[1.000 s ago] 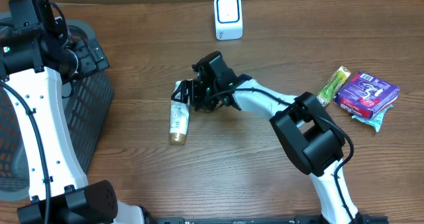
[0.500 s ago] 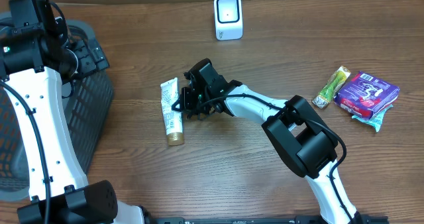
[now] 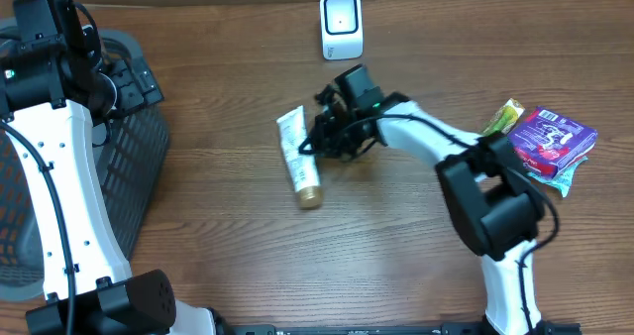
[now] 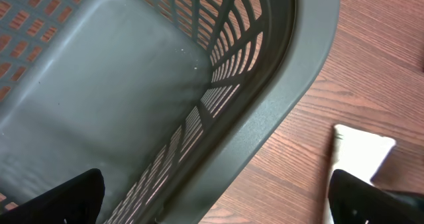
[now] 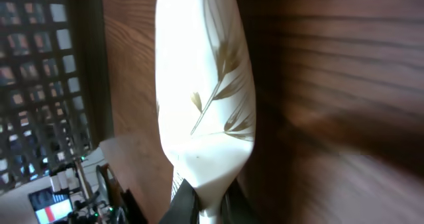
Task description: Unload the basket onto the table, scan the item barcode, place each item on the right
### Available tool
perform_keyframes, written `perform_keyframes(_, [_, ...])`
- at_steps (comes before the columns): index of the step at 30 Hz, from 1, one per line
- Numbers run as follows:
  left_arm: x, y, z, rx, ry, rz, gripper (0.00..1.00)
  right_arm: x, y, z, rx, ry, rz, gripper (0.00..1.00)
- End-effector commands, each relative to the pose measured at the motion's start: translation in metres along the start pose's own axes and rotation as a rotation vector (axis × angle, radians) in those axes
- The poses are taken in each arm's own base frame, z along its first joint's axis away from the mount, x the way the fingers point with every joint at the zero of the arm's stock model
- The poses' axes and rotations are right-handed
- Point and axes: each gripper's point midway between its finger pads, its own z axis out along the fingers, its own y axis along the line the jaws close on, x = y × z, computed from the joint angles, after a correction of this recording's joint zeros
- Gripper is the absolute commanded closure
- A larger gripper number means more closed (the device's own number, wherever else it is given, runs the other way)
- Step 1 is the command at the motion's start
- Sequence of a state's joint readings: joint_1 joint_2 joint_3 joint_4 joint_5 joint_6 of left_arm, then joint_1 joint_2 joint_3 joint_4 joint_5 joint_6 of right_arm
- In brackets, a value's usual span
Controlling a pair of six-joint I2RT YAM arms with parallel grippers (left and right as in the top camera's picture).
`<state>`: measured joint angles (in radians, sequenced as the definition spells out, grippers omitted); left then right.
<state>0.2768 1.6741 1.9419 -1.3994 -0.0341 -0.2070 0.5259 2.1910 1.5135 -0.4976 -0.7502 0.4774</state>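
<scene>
wooden table under the overhead camera, with the white scanner (image 3: 342, 25) upright at its far edge. the white tube (image 3: 296, 153) with a gold cap (image 3: 310, 195) now sits near the middle of the table, below and a little left of the scanner. half a second ago it lay further left, closer to the dark basket (image 3: 139, 167). its cap end now slants toward the lower right, where before it pointed almost straight down.

the right gripper (image 3: 320, 144) is clenched on the tube's right side. the wrist view shows the fingers (image 5: 189, 204) pinched together on the tube's near end. a second ago those jaws were spread beside the tube. i cannot tell whether the tube is off the wood.

the right arm has swung right, its elbow now close to the green packet (image 3: 498, 129) and purple packet (image 3: 550, 137). the left gripper (image 4: 218, 201) stays spread wide over the basket's rim, unmoved.
</scene>
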Motion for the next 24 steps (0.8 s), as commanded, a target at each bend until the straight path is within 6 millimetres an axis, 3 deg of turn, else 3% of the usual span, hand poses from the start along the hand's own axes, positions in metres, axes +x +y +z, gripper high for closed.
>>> perform_keyframes(1, [-0.002, 0.001, -0.001, 0.003, -0.004, -0.015, 0.00, -0.009, 0.030, -0.046, -0.006, -0.073, -0.059, 0.96])
perform_keyframes(5, [-0.002, 0.001, -0.001, 0.004, -0.004, -0.015, 0.00, -0.008, -0.042, -0.059, 0.291, -0.171, 0.325, 0.96])
perform_keyframes(7, [-0.002, 0.001, -0.001, 0.004, -0.004, -0.015, 0.00, -0.003, -0.059, -0.058, 0.348, -0.194, 0.386, 0.96])
perform_keyframes(11, [-0.002, 0.001, -0.001, 0.004, -0.004, -0.015, 0.01, 0.005, -0.077, -0.058, 0.421, -0.210, 0.400, 0.96])
perform_keyframes(12, [-0.002, 0.001, -0.001, 0.004, -0.004, -0.015, 0.01, 0.006, -0.079, -0.059, 0.433, -0.208, 0.400, 0.92])
perform_keyframes(15, [-0.002, 0.001, -0.001, 0.004, -0.004, -0.015, 0.00, 0.007, -0.080, -0.065, 0.440, -0.198, 0.375, 0.69])
perform_keyframes(16, [-0.002, 0.001, -0.001, 0.004, -0.004, -0.015, 0.00, 0.006, -0.078, -0.070, 0.440, -0.193, 0.339, 0.57])
perform_keyframes(18, [-0.002, 0.001, -0.001, 0.004, -0.004, -0.015, 0.00, 0.007, -0.077, -0.090, 0.466, -0.198, 0.310, 0.42])
perform_keyframes(22, [-0.002, 0.001, -0.001, 0.004, -0.004, -0.014, 0.01, 0.016, -0.085, -0.124, 0.553, -0.213, 0.327, 0.42])
perform_keyframes(24, [-0.002, 0.001, -0.001, 0.004, -0.004, -0.015, 0.01, 0.024, -0.088, -0.127, 0.573, -0.185, 0.333, 0.47])
